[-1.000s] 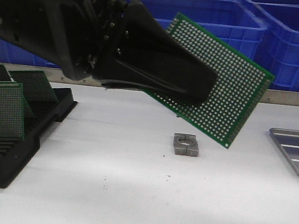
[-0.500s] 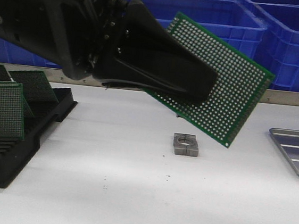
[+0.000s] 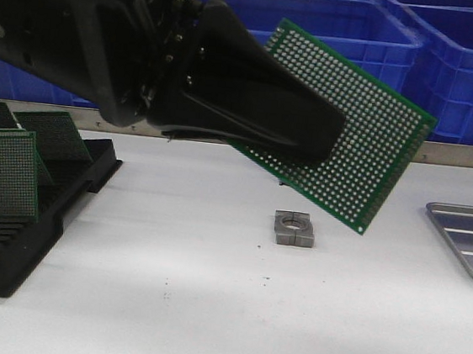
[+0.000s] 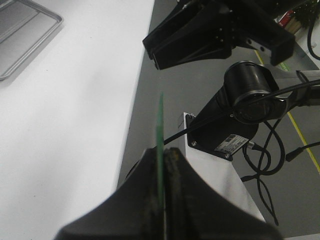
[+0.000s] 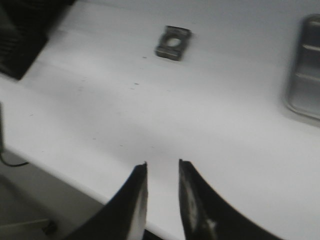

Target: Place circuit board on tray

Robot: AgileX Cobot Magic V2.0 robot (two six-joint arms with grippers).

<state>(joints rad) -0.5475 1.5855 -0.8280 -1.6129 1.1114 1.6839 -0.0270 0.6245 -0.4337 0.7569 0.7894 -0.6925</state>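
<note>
The left arm reaches in from the upper left of the front view, and the left gripper [image 3: 329, 140] is clamped on the circuit board [image 3: 368, 136], which it holds tilted in the air, high above the white table [image 3: 166, 280]. The board's lower corner hangs above a small grey metal block [image 3: 295, 230], apart from it.

The tray [image 3: 471, 240] lies at the right edge of the table, and what shows of it holds nothing. At the left stands a black rack [image 3: 19, 230] with several other green boards [image 3: 4, 174] upright in its slots. Blue bins [image 3: 452, 56] stand behind the table; their inside is hidden.

The left wrist view shows the board edge-on [image 4: 160, 130], pinched between the two fingers [image 4: 180, 167]. The right wrist view shows the right gripper [image 5: 162, 167] over the near table edge, its fingers slightly apart and holding nothing.
</note>
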